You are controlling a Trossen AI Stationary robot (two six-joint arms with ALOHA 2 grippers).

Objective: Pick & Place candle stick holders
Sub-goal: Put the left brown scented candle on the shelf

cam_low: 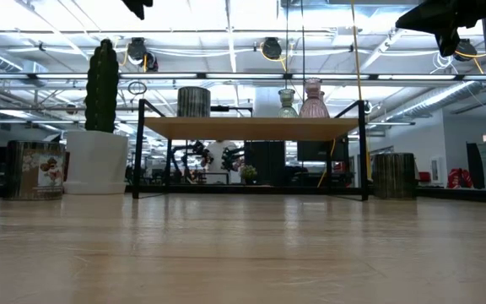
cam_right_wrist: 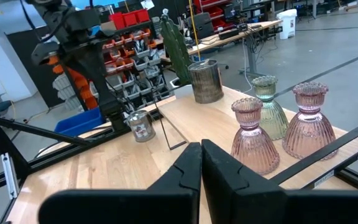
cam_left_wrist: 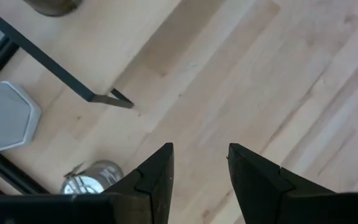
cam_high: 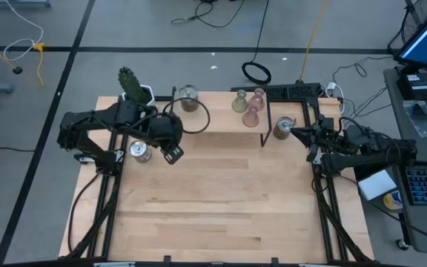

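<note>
Left gripper (cam_high: 173, 153), centre left: fingers spread, empty, beside silver cup (cam_high: 139, 152). Right gripper (cam_high: 296, 133), centre right: fingers pressed together, near another silver cup (cam_high: 283, 128).

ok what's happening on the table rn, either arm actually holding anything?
Neither arm holds anything. The left gripper hangs open above bare table, next to a silver cup near the white cactus pot. The right gripper is shut and empty at the right end of the low shelf, close to another silver cup. On the shelf stand a third silver cup, two pink holders and a green one.
</note>
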